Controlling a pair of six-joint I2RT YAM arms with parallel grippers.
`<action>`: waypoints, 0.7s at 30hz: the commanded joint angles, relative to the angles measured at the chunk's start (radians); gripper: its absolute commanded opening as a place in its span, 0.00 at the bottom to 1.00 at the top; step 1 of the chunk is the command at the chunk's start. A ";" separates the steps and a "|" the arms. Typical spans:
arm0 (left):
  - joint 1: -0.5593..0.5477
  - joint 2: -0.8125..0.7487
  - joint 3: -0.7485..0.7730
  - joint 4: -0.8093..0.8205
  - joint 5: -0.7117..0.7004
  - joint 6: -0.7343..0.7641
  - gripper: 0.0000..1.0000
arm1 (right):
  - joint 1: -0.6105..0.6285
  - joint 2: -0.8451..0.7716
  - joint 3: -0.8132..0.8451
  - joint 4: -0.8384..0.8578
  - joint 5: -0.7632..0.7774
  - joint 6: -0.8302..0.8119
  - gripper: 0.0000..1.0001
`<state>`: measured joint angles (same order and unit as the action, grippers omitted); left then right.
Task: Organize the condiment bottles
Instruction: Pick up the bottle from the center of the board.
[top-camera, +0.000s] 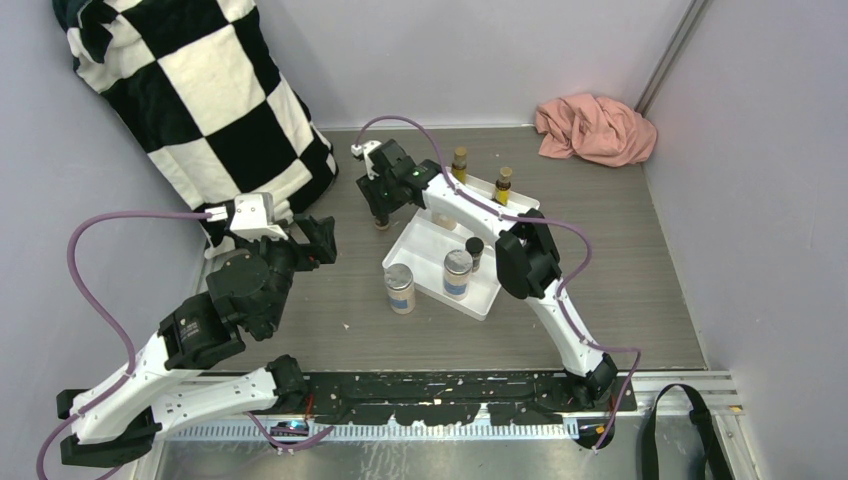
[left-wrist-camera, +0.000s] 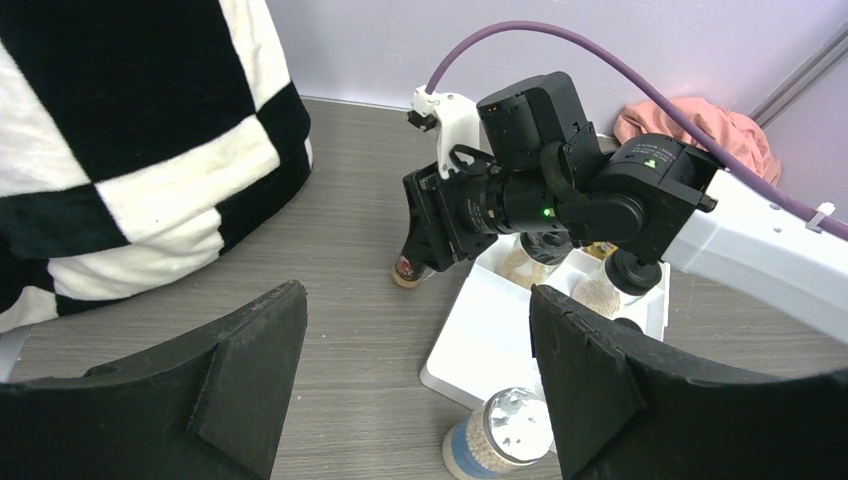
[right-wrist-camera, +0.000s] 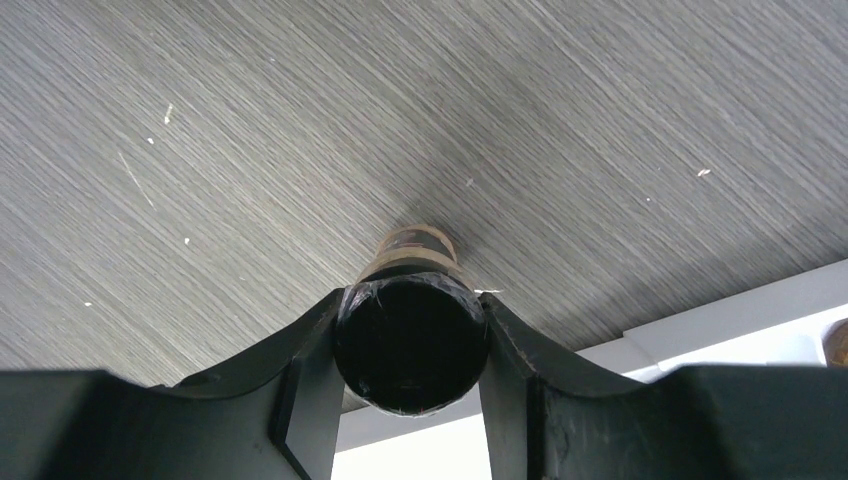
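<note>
My right gripper (top-camera: 383, 198) is shut on the black cap of a small dark bottle (top-camera: 382, 222), just left of the white tray (top-camera: 425, 250). The right wrist view shows its fingers (right-wrist-camera: 310, 370) clamping the cap, the bottle (right-wrist-camera: 412, 250) upright at table level. It also shows in the left wrist view (left-wrist-camera: 408, 268). Two amber brown-capped bottles (top-camera: 460, 160) (top-camera: 504, 182) stand in the back of the tray. A silver-lidded jar (top-camera: 458, 272) and a small black-capped bottle (top-camera: 474, 248) stand in the tray. Another silver-lidded jar (top-camera: 400, 288) stands on the table by its front corner. My left gripper (top-camera: 318, 240) is open and empty.
A black-and-white checked blanket (top-camera: 200, 90) fills the back left, close to the left arm. A pink cloth (top-camera: 595, 128) lies at the back right corner. In the left wrist view the right arm's wrist (left-wrist-camera: 560, 190) hangs over the tray (left-wrist-camera: 500, 320).
</note>
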<state>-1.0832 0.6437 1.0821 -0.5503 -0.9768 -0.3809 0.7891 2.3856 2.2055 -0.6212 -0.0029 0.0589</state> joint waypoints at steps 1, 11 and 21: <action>0.003 0.002 -0.001 0.053 -0.020 0.010 0.82 | 0.005 -0.006 0.068 0.002 -0.019 0.003 0.33; 0.003 0.000 0.012 0.046 -0.013 0.007 0.82 | 0.006 -0.038 0.099 -0.058 0.000 -0.018 0.29; 0.004 0.002 0.025 0.019 0.007 -0.016 0.82 | 0.005 -0.130 0.124 -0.202 0.096 -0.035 0.26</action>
<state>-1.0832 0.6441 1.0821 -0.5507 -0.9749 -0.3832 0.7902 2.3814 2.2852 -0.7670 0.0502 0.0429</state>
